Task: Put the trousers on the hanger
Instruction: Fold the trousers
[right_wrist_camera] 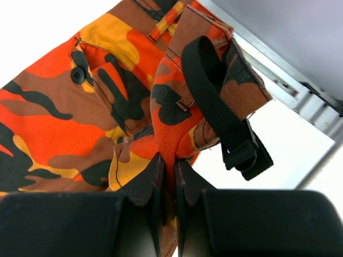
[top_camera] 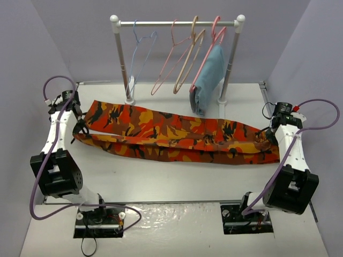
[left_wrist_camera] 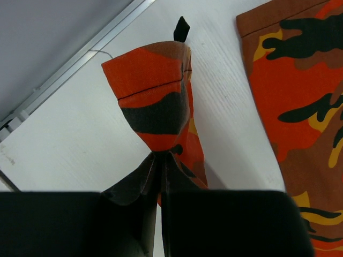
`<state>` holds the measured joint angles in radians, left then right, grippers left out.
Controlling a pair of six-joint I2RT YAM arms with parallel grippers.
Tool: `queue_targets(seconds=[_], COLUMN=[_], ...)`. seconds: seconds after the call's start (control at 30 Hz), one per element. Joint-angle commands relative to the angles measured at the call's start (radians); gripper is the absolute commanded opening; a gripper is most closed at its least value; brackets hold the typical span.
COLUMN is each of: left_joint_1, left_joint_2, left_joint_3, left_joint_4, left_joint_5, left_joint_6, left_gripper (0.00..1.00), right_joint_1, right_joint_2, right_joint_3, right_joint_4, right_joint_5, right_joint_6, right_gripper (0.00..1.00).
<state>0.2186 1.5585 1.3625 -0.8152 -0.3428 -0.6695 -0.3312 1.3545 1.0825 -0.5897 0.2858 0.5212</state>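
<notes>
Left wrist view: we are seeing the left gripper (left_wrist_camera: 159,160) closed on a pinch of hem at one leg cuff of the long fabric trousers in orange, red, yellow and dark brown camouflage print (left_wrist_camera: 161,101). The cuff is standing up from the jaws, and more of the print is lying flat on the white table (left_wrist_camera: 80,144) to the right. In the right wrist view, the right gripper (right_wrist_camera: 167,163) is clamping a fold of the waistband, with a black webbing strap and buckle (right_wrist_camera: 214,101) sitting loose beside the pinch.

From the top external camera, the trousers are lying stretched across the table between the two grippers, cuffs at left and waist at right, the near leg sagging in a shallow curve. Beyond them, the thin light-blue wire hanger with a hook on top (top_camera: 140,51) is hanging at the left end of the white rail (top_camera: 177,23). A folded light-blue garment (top_camera: 209,75) is hanging further right.

Judgement: we are reading this as the folding step, with the near leg being laid over the far leg. We are advising laying both ends down together, taut enough that the middle is not dragging. Later, we would lead with the cuff end toward the hanger's lower bar, since the strap at the waist could snag the wire. Both pinches are looking shallow, so we are favouring slow moves. The hanger is likely swinging freely on the rail, so we are suggesting a square approach.
</notes>
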Motion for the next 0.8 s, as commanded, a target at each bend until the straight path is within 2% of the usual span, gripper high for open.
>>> queue_targets(seconds=[0.0, 0.27, 0.5, 0.67, 0.77], left_joint_1=[0.016, 0.006, -0.018, -0.026, -0.036], left_joint_2=[0.026, 0.193, 0.401, 0.507, 0.605], left_joint_3=[0.123, 0.339, 0.595, 0.692, 0.805], left_joint_4=[0.117, 0.095, 0.041, 0.029, -0.008], left_joint_5=[-0.072, -0.036, -0.056, -0.063, -0.062], left_joint_6=[0.037, 0.047, 0.083, 0.096, 0.112], left_gripper=[0.00, 0.00, 0.00, 0.00, 0.00], right_joint_1=[-0.029, -0.040, -0.045, -0.045, -0.045], right_joint_2=[0.066, 0.202, 0.329, 0.408, 0.457], right_joint_3=[0.103, 0.202, 0.283, 0.305, 0.306], right_joint_4=[0.099, 0.113, 0.136, 0.145, 0.147], right_joint_5=[0.070, 0.111, 0.133, 0.144, 0.156], right_joint_6=[-0.003, 0.063, 0.132, 0.154, 0.156], right_gripper=[0.00, 0.00, 0.00, 0.00, 0.01])
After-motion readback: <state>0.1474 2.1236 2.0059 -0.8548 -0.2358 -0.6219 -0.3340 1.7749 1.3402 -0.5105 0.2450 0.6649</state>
